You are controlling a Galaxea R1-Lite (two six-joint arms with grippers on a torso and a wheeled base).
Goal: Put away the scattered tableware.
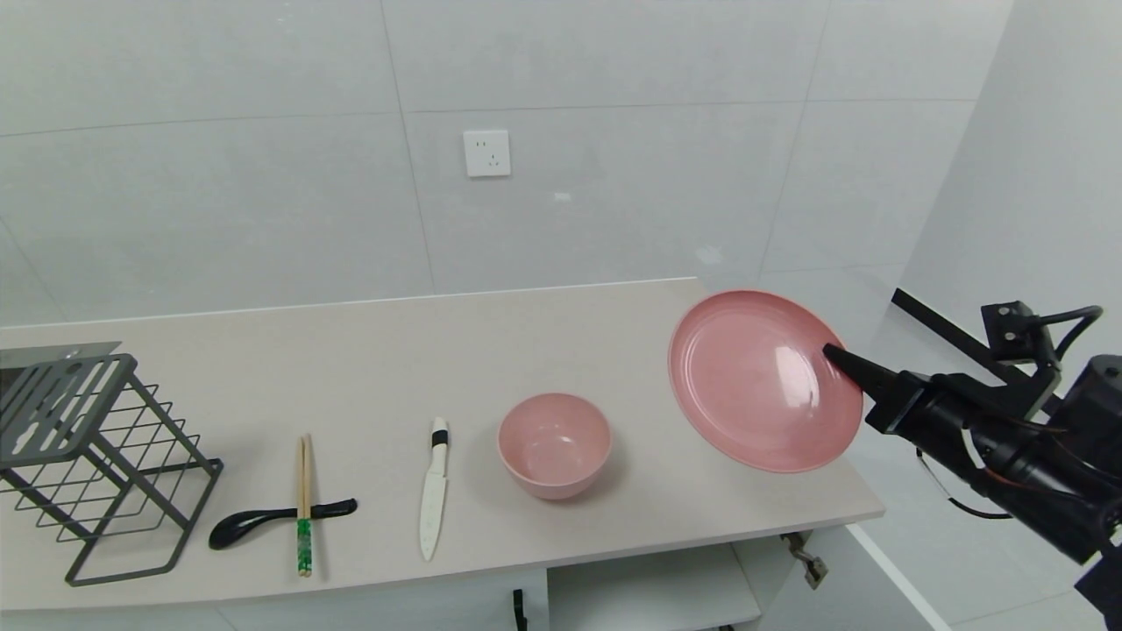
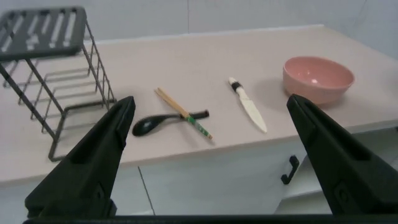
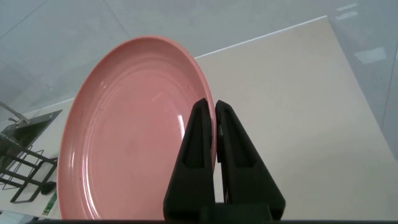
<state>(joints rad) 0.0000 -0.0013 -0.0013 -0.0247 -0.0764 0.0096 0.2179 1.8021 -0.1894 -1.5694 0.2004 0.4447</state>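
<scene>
The worktop was spread with tableware. The rack was set at its left end, well apart from the plate, which was held in the air over the right end. The plate was tipped up steeply, its hollow side turned toward the worktop's front edge. Its rim was pinched tight by the right tool. The left tool was held wide apart with nothing in it, and was judged nearer the rack.

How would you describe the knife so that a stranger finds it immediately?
Look at the beige counter. Between the chopsticks and the pink bowl lies the knife. It alone is white, with a black band on its handle.
</scene>
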